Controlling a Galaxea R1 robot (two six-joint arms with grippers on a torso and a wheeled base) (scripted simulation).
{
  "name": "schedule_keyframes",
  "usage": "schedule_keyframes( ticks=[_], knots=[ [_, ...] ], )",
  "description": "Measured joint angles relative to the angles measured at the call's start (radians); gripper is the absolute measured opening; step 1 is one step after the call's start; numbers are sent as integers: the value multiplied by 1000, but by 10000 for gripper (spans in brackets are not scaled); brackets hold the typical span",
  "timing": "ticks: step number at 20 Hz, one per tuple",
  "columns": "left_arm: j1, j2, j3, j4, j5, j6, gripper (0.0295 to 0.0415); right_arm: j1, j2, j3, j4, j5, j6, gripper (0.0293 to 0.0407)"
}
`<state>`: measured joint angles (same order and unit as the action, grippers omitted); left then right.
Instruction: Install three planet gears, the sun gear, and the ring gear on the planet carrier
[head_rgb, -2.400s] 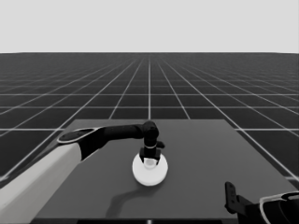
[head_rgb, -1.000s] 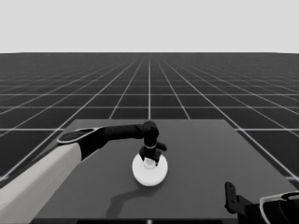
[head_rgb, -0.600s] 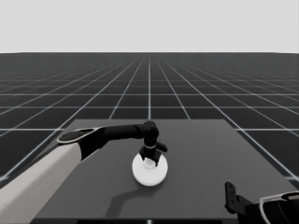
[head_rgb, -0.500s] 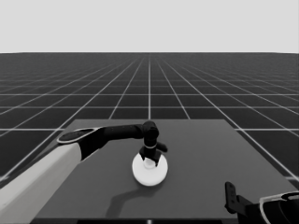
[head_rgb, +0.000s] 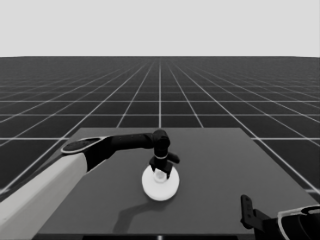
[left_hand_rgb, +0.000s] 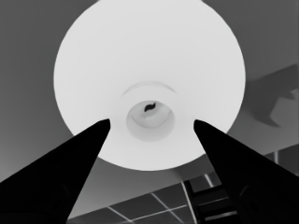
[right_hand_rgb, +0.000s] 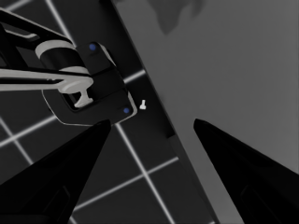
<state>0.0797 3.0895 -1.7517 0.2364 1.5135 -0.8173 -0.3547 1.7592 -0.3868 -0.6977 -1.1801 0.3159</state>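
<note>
The ring gear, the larger round part (head_rgb: 160, 186) (left_hand_rgb: 149, 60), lies flat at the table's middle with its small central hole facing up. My left gripper (head_rgb: 160, 173) (left_hand_rgb: 152, 121) hangs straight over that hole. Its fingers (left_hand_rgb: 70, 168) are open, one on each side of the raised hub without touching it. The smaller round part and the planet gears are hidden, with nothing else white on the table in the head view. Parked at the lower right corner, my right gripper (head_rgb: 248, 214) (right_hand_rgb: 152, 122) is open and holds nothing.
The dark table (head_rgb: 235, 165) stretches bare to the right of the part. In the right wrist view, dark machinery with blue lights (right_hand_rgb: 88, 88) sits past the table's edge, and a thin white piece (right_hand_rgb: 143, 104) shows beside it.
</note>
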Motion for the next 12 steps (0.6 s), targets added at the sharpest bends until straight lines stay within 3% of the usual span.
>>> schedule_keyframes(
  ticks=[3,5,7,12],
  knots=[
    [0,0,0,0,0,0,385,0,0,0,0,0,0,385],
    [-194,-30,111,-190,50,-411,386,0,0,0,0,0,0,385],
    [-282,-25,98,-264,59,-523,385,0,0,0,0,0,0,385],
    [-320,-18,80,-299,66,-569,385,0,0,0,0,0,0,385]
  ],
)
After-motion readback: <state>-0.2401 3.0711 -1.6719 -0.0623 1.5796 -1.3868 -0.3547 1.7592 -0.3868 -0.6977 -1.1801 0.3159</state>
